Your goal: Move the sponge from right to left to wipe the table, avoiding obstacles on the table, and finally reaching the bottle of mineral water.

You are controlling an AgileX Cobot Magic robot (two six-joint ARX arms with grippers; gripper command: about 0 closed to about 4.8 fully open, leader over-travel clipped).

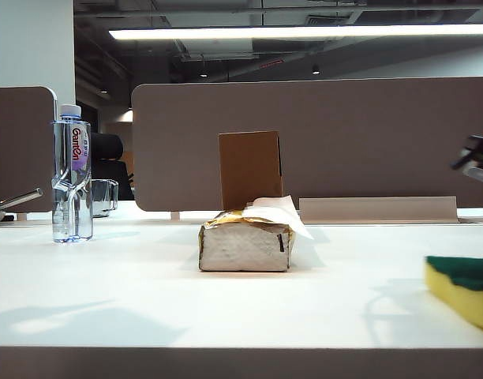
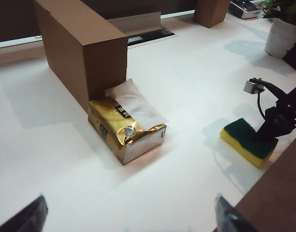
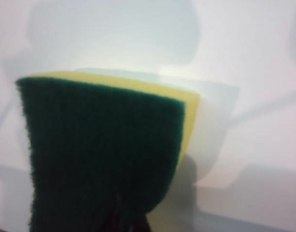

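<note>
I have the right gripper (image 2: 273,126) pressed together on the sponge (image 2: 248,141), pinching it at its green top near the table's (image 1: 131,292) right front corner. From the left wrist view the sponge sits flat, yellow foam down, green scouring face up. The right wrist view shows that green face close up, with a strip of yellow showing along 2 edges.

To wipe well, I judge I should keep the yellow face pressed flat and slide left along the front of the table, where there is open surface between the front edge and the tissue box (image 1: 245,243). The box lies mid-table with white paper sticking out and a brown cardboard box upright behind it, so I would swing wide in front of it rather than graze its corner.

The bottle (image 1: 72,175) stands upright at the far left, well apart from the sponge, a glass cup (image 1: 103,197) just behind it.

My left gripper (image 2: 128,217) is spread wide, empty, hovering above the table.
</note>
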